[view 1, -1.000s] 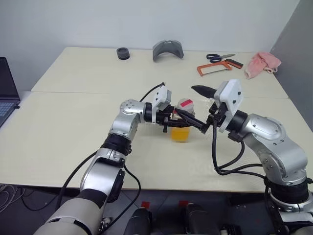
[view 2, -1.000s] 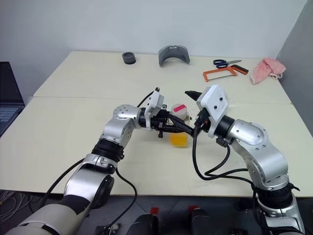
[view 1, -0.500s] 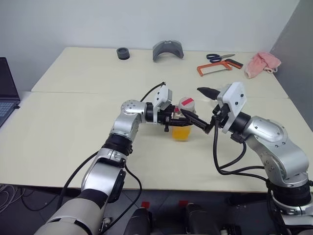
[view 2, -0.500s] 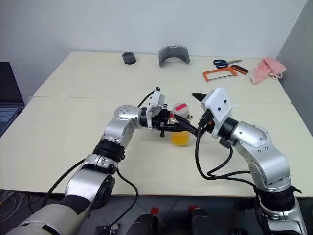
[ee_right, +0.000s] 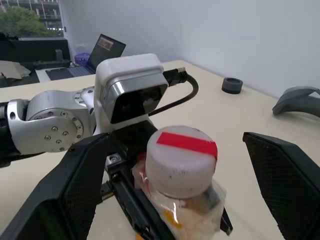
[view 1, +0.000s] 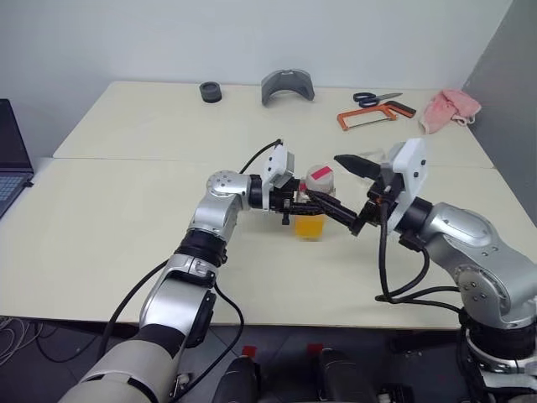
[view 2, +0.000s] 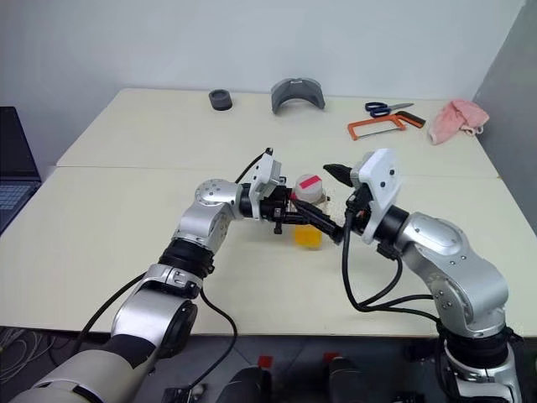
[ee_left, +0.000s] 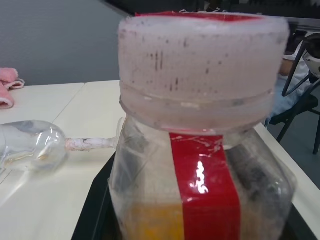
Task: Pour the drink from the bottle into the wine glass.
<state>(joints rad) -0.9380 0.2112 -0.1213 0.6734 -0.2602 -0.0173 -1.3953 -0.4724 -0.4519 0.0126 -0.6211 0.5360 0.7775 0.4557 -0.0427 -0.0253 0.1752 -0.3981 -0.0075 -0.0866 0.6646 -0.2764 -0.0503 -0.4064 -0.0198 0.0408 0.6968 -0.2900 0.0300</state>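
Observation:
The bottle (view 1: 315,206) stands upright near the table's middle, with a red-and-white cap (ee_right: 181,159) and a red label stripe (ee_left: 202,185). The orange drink (view 1: 309,228) fills its lower part. My left gripper (view 1: 336,215) reaches in level from the left and is shut on the bottle's body. My right gripper (view 1: 349,191) is open, with one finger on each side of the cap and apart from it. In the left wrist view the wine glass (ee_left: 34,150) lies on its side on the table behind the bottle.
Along the table's far edge lie a black ring (view 1: 211,91), a grey curved part (view 1: 288,86), scissors (view 1: 375,98), an orange hacksaw (view 1: 369,117) and a pink cloth (view 1: 450,109). A laptop (view 1: 12,159) sits at the left edge.
My right gripper has rolled a little at the wrist while staying open around the cap. The left gripper and the bottle have kept still.

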